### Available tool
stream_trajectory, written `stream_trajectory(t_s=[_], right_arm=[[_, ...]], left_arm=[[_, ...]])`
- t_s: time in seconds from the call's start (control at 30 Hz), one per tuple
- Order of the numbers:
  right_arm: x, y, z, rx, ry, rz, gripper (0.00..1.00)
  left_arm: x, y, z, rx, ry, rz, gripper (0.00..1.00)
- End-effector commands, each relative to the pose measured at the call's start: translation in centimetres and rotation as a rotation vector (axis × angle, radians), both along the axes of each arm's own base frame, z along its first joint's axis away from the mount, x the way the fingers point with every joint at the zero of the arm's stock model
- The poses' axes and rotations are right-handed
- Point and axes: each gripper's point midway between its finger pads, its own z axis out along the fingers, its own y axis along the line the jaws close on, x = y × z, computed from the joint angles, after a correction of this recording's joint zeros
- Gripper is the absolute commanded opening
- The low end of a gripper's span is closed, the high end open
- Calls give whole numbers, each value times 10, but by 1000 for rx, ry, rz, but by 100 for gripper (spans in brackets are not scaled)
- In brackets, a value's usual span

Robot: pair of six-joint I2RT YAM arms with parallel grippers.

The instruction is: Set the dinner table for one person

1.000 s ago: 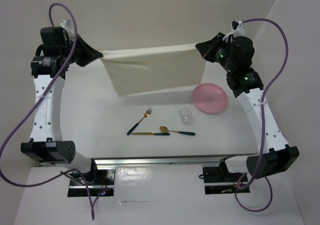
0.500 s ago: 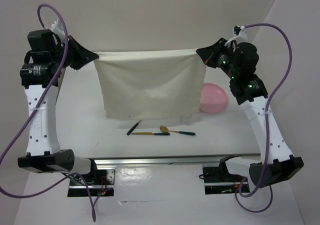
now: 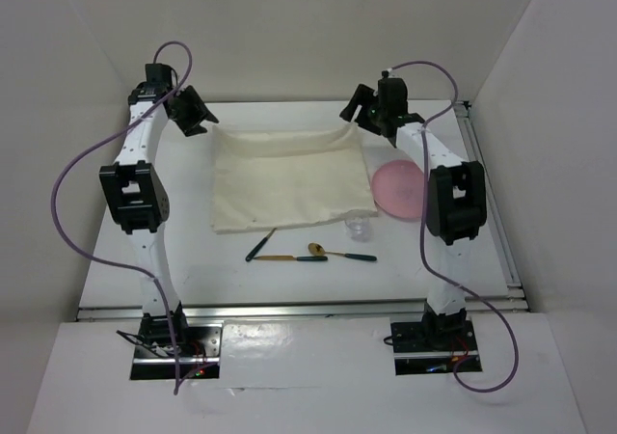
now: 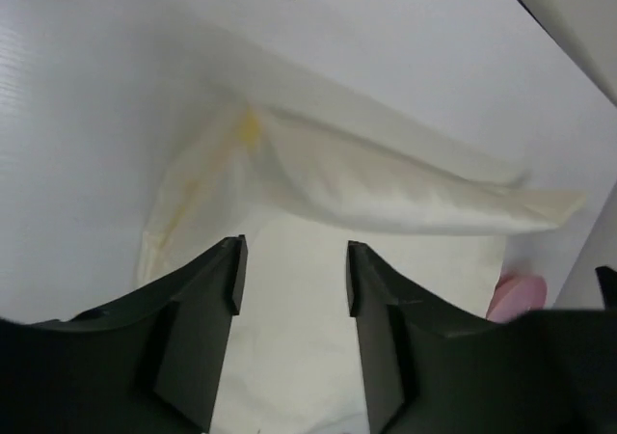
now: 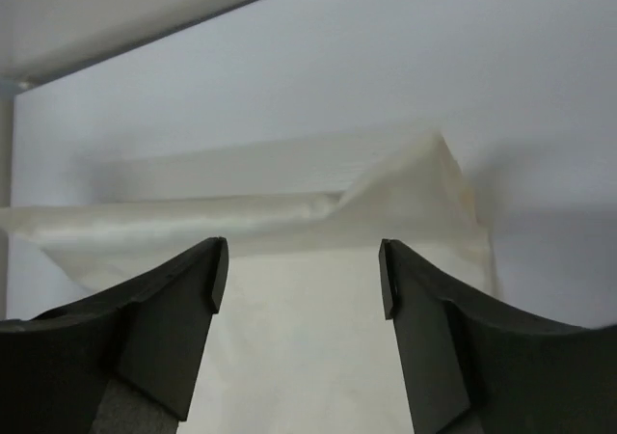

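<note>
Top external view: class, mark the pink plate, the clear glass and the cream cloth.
pink plate (image 3: 397, 188), top external view, its bare centre.
clear glass (image 3: 359, 229), top external view, its open top.
cream cloth (image 3: 289, 183), top external view, its flat middle.

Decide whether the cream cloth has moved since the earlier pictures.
Yes. Hanging in the air earlier, the cloth has come down and now lies spread on the table, its right edge beside the pink plate.

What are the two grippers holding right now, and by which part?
Nothing. The left gripper and right gripper both stand open with nothing between their fingers; the cream cloth lies loose on the dinner table below them.
</note>
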Motion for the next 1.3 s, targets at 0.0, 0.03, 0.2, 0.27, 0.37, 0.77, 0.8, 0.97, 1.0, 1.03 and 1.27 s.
stream_trajectory(t_s=[0.0, 0.03, 0.2, 0.27, 0.37, 0.77, 0.8, 0.97, 1.0, 1.03, 1.27], right_arm=[[21, -11, 41, -13, -103, -19, 82], [19, -12, 42, -20, -113, -15, 82], [-8, -17, 55, -17, -125, -16, 81], [-24, -18, 48, -25, -100, 0, 75], [-61, -29, 42, -77, -55, 11, 71], [-241, -63, -36, -181, 268, -20, 78], [-249, -57, -41, -172, 288, -5, 79], [-268, -33, -67, -162, 363, 81, 79], [-270, -27, -71, -169, 373, 101, 79], [-269, -25, -73, -177, 373, 103, 79], [-234, -17, -61, -170, 305, 84, 71]], left_arm=[[10, 11, 22, 52, -47, 12, 65], [8, 8, 22, 62, -51, 12, 72], [-8, 11, 36, 105, -102, 20, 96], [-19, 7, 37, 128, -97, -1, 91], [-47, -7, 27, 142, -49, -50, 66], [-185, -87, -50, 232, 146, -238, 33], [-188, -91, -52, 245, 141, -246, 35], [-205, -124, -66, 244, 167, -325, 42], [-204, -127, -64, 246, 160, -318, 42], [-203, -133, -64, 252, 161, -319, 42], [-160, -139, -59, 304, 181, -251, 36]])
